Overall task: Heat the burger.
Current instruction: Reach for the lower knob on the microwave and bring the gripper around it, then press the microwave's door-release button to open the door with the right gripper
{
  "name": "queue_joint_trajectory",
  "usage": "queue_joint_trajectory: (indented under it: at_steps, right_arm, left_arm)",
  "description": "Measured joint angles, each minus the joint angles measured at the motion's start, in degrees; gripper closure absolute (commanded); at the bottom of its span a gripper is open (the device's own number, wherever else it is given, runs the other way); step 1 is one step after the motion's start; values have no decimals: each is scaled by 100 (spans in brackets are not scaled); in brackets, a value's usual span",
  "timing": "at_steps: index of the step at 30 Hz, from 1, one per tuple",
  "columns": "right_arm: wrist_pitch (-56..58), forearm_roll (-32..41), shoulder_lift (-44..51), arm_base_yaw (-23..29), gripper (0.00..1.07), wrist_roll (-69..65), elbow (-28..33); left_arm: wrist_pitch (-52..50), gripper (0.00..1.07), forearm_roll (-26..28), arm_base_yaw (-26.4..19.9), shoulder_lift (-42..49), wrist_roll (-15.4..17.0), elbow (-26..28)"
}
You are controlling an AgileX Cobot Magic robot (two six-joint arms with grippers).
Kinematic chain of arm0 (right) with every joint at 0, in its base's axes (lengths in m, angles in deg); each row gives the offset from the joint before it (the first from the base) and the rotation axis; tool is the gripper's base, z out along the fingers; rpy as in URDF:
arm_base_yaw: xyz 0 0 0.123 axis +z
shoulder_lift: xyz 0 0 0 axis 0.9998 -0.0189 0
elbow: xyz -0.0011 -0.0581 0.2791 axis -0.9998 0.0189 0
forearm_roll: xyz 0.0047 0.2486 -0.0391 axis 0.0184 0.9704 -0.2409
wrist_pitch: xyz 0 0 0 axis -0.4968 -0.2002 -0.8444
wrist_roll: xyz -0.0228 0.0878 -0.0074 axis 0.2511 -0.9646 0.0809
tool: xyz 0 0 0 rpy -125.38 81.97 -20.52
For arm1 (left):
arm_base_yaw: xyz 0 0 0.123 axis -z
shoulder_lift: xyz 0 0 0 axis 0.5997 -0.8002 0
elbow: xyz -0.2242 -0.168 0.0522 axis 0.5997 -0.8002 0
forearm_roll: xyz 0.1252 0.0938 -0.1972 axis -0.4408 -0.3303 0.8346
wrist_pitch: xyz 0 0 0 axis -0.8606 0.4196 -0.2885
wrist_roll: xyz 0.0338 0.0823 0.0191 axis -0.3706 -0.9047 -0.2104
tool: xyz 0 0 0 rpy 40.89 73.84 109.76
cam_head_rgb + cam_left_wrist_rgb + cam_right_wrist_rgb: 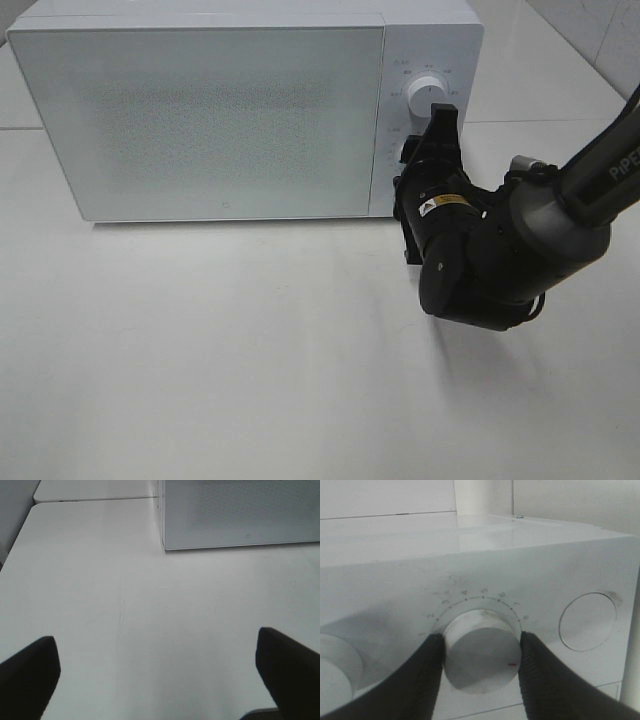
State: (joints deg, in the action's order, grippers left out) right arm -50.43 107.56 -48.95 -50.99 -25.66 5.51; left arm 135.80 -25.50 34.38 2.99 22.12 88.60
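Right gripper [481, 641] pinches the timer knob [480, 659] by its smooth, stiff, likely slippery sides; left gripper [159, 667] hangs spread wide; burger unseen, microwave [200, 120] door closed.

dial [480, 657] scale – 1 to 8, arm [598, 170] – PiPE

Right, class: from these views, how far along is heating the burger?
Done, apparently: the microwave door is shut and no burger shows outside; inside cannot be seen. In hand: the right hand grips the numbered dial. Left: turning it so heating runs. The left hand hangs open over the table.
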Motion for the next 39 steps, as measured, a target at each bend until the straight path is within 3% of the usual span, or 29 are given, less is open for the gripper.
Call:
queue_joint_trajectory:
  at_steps: [20,26,27,28,29,31,32,39]
  right_arm:
    - [0,92,0,11,91,-6,-6]
    - [6,92,0,11,73,-6,-6]
    - [11,109,6,11,63,17,-6]
    - [11,109,6,11,63,17,-6]
    - [40,126,34,11,54,109,-6]
    - [74,46,57,23,50,166,-6]
    - [86,-172,120,74,43,292,-6]
    - [-103,-493,292,143,34,453,201]
  left_arm:
    - [0,7,0,0,0,0,0]
    - [0,7,0,0,0,0,0]
    - [0,7,0,0,0,0,0]
    - [0,7,0,0,0,0,0]
    - [0,7,0,0,0,0,0]
    - [0,7,0,0,0,0,0]
    - [0,7,0,0,0,0,0]
    - [0,7,0,0,0,0,0]
